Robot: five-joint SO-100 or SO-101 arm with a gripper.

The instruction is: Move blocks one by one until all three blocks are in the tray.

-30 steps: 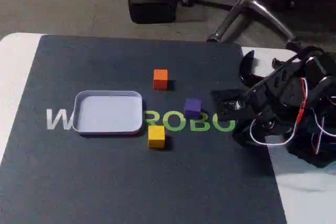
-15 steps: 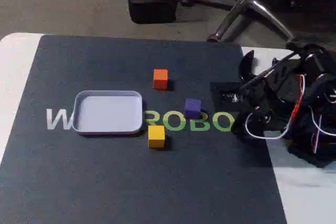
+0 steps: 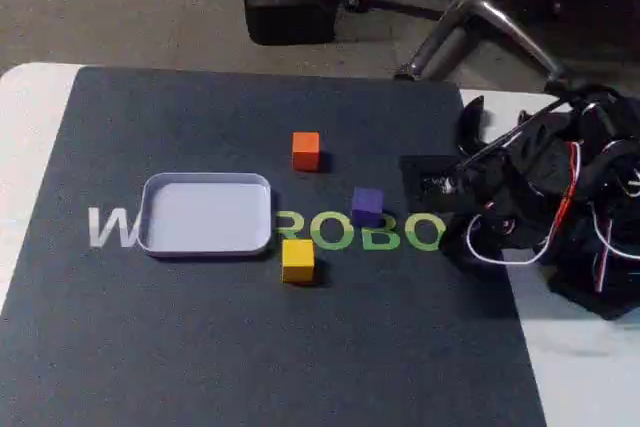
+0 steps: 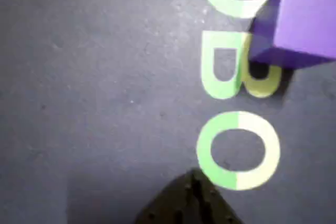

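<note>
Dark mat (image 3: 250, 347) with pale and green lettering (image 3: 360, 232) covers a white table (image 3: 30, 117); behind it, carpet and the chrome legs of an office chair (image 3: 470, 12).

Fixed view, left to right. Tray (image 3: 148, 232) lies left of centre on the mat, over part of the lettering, with no block inside. Yellow block (image 3: 297, 259) sits just off the tray's lower right corner, very close, contact not resolvable. Orange block (image 3: 306, 150) stands above and right of the tray, apart from it. Purple block (image 3: 367, 205) rests on the green letters, farthest from the tray of the three and nearest the arm. All three sit flat on the mat with gaps around them, presumably so each can be grasped singly.

Arm (image 3: 560, 207) is folded low at the right edge of the mat; gripper (image 3: 432, 187) points left toward the purple block, well short of it.

Wrist view: purple block (image 4: 304, 22) upper right, on the letters; gripper tip (image 4: 190, 203) at the bottom edge appears as a single dark wedge with its halves together, holding nothing.

Judgement: task not started; purple block looks the likely first target, and the jaws would need to part before a grasp.
</note>
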